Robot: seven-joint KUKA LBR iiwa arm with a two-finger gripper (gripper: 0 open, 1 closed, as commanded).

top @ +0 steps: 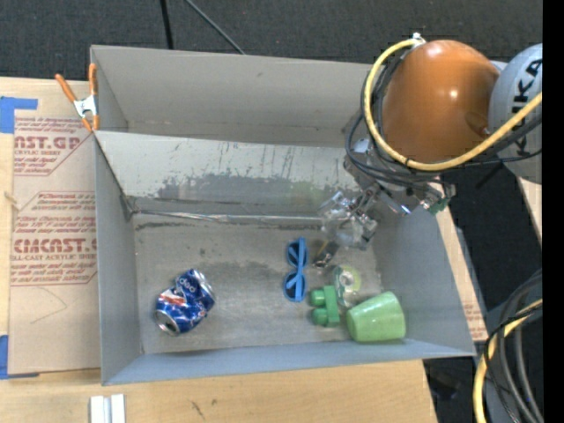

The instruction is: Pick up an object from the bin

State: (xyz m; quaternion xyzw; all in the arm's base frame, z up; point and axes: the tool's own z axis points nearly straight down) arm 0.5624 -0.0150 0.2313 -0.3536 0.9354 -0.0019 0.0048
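My gripper [346, 222] hangs low over the right half of the bin, under the orange cover. Just below and left of it lies a pair of blue sunglasses [296, 270] on the bin floor. A small clear round thing [347, 281] sits right under the gripper's lower end. Beside that are a small green knobbed piece [324, 307] and a light green cup [376, 317] on its side, near the front right corner. Nothing shows as held.
A crushed blue, red and white drink can [184, 301] lies at the front left of the bin floor. Bare floor stretches between the can and the sunglasses. The sloped back wall rises behind the gripper.
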